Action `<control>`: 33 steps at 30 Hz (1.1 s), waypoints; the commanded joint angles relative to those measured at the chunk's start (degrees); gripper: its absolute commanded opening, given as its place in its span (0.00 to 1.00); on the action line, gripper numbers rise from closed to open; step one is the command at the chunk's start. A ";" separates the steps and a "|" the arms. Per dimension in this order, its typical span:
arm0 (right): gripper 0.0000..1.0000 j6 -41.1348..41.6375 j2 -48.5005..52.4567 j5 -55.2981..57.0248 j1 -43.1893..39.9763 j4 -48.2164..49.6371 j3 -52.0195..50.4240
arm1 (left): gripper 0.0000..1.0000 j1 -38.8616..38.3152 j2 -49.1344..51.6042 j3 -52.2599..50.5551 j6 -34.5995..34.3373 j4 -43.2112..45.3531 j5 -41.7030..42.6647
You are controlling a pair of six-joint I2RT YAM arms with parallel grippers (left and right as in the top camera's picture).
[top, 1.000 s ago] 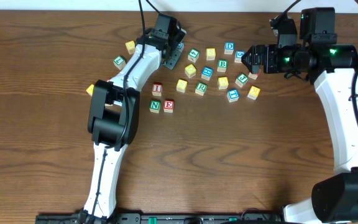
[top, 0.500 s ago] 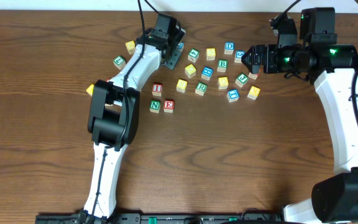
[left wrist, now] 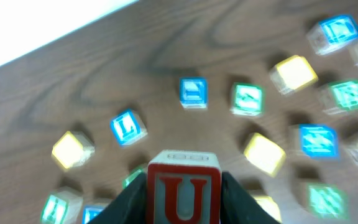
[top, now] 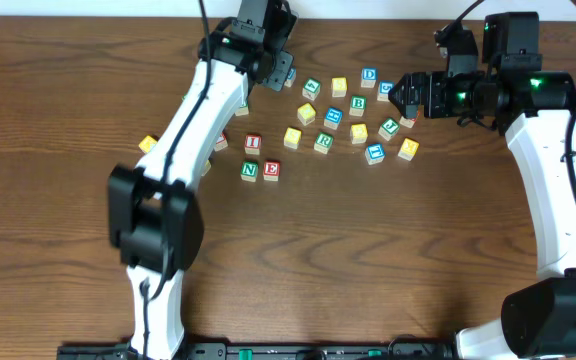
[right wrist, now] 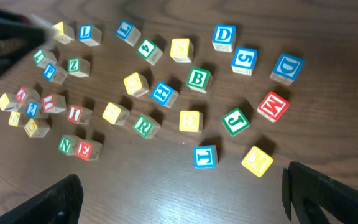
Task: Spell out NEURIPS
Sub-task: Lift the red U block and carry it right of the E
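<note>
1. The left gripper (left wrist: 183, 202) is clamped on a small pale wooden cube with a red letter U (left wrist: 183, 186). Its dark fingers (left wrist: 128, 200) press the cube's two sides, and the letter face is turned to the wrist camera.
2. Seen from overhead, the left gripper is out near the far edge of the brown wooden table (top: 418, 250), over the far side of a scatter of lettered cubes.
3. The right gripper (top: 398, 97) is spread wide and holds nothing. It is poised over the right end of the scatter.
4. On the near side of the scatter, a pale cube with a green N (top: 250, 170) and a pale cube with a red E (top: 271, 171) lie side by side, the N on the robot's left.
5. Just beyond the N lies a pale cube with a red I (top: 253, 143). A yellow-faced cube (top: 293, 135) lies between it and a pale cube with a green R (top: 323, 141).
6. Farther right lie a cube with a blue D (right wrist: 224, 36), a cube with a green B (right wrist: 198, 79) and a red cube marked M (right wrist: 272, 106).
</note>
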 commanded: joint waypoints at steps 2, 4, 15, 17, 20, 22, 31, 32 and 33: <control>0.99 -0.63 0.02 0.09 -0.39 -0.07 0.92 | 0.31 -1.75 -6.32 0.42 -8.48 -7.80 -0.50; 0.99 -0.63 0.02 0.09 -0.39 -0.07 0.92 | 0.31 -2.58 -7.63 0.42 -12.85 -11.87 -0.50; 0.99 -0.63 0.02 0.09 -0.39 -0.07 0.92 | 0.30 -10.36 -7.85 -3.41 -26.82 -27.74 -0.61; 0.99 -0.63 0.02 0.09 -0.39 -0.07 0.92 | 0.30 -11.54 -7.85 -5.92 -29.22 -26.88 -1.86; 0.99 -0.63 0.02 0.09 -0.39 -0.07 0.92 | 0.30 -13.00 -7.85 -10.91 -33.29 -24.61 -3.98; 0.99 -0.63 0.02 0.09 -0.39 -0.07 0.92 | 0.30 -13.57 -7.85 -14.16 -34.27 -21.79 -4.20; 0.99 -0.63 0.02 0.09 -0.39 -0.07 0.92 | 0.30 -14.21 -7.85 -29.53 -33.29 -1.11 -4.22; 0.99 -0.63 0.02 0.09 -0.39 -0.07 0.92 | 0.30 -14.23 -7.85 -30.86 -32.70 0.61 -4.20; 0.99 -0.63 0.02 0.09 -0.39 -0.07 0.92 | 0.30 -14.23 -7.85 -31.98 -32.13 2.03 -4.22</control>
